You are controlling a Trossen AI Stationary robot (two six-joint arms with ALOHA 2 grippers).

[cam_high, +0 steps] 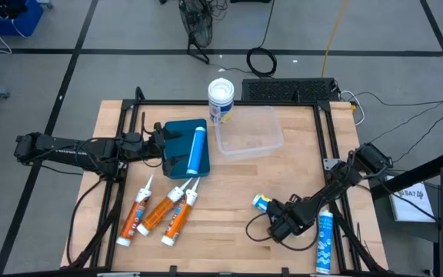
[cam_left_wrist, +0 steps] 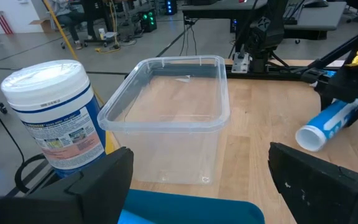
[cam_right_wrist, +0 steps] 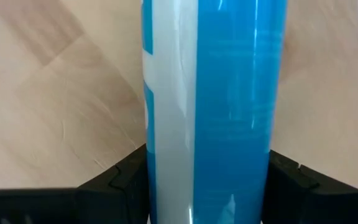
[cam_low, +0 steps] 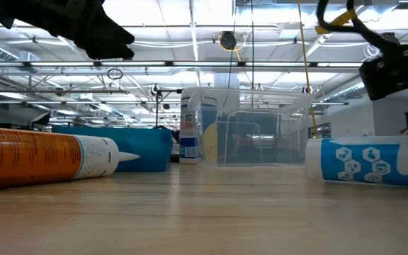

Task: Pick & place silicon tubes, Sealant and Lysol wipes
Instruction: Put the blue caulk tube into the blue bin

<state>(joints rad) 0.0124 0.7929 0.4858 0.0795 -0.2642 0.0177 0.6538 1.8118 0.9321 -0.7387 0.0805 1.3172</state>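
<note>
Straddling a blue-and-white cylindrical tube (cam_right_wrist: 210, 106) lying on the wood, the right gripper (cam_high: 283, 219) sits near the bench's (cam_high: 229, 238) front edge, toward its right corner; its dark fingers (cam_right_wrist: 114, 177) flank the tube on both sides, but whether they already press it I cannot tell. A second blue-and-white sealant tube (cam_high: 325, 240) lies just beyond, at the front right corner. For a sound pick, I judge the jaws should close squarely across the tube's middle so it neither rolls nor tips when lifted. The left gripper (cam_high: 160, 146) waits at the left side, jaws spread wide, beside a dark teal open bin holding another blue tube (cam_high: 198, 151). Ahead of it stands the Lysol wipes canister (cam_left_wrist: 58, 115), white-lidded and upright at the bench's back edge, just beside a clear rectangular plastic tub (cam_left_wrist: 173, 118), seemingly empty and the likely drop place. Three orange sealant cartridges with white nozzles (cam_high: 160, 211) lie near the front left
</note>
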